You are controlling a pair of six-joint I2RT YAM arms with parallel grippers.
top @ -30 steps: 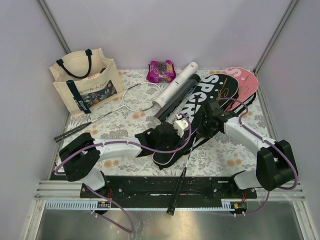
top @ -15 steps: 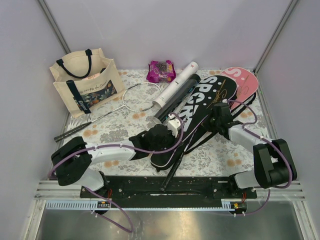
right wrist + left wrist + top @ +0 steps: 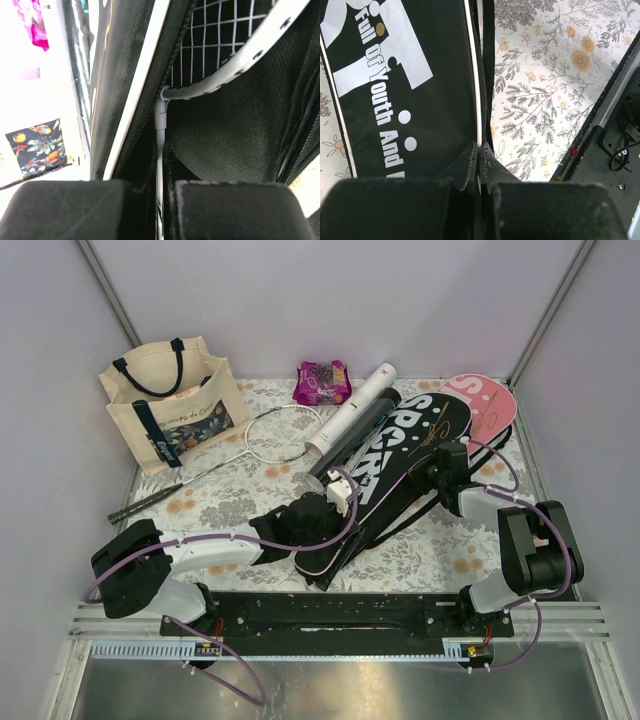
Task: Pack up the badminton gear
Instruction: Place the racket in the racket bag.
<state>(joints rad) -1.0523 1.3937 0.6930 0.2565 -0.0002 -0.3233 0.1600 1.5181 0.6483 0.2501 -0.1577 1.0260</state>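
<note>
Left jaws: pinched on black cover (image 3: 405, 445) edge; cover runs toward 1 o'clock.
Right jaws: clamping racket (image 3: 225, 74) shaft inside cover.
Hidden: most of racket.

Floral tablecloth (image 3: 240, 490); black cover (image 3: 440, 420), white lettering; pink cover (image 3: 490, 405).

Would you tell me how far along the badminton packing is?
Done: the white-framed racket's head is inside the black SPORT cover. In hand: left tool pinches that cover's edge; right tool grips the racket's shaft. Remaining: second racket, pink cover, white tube, black tube lie loose.
</note>
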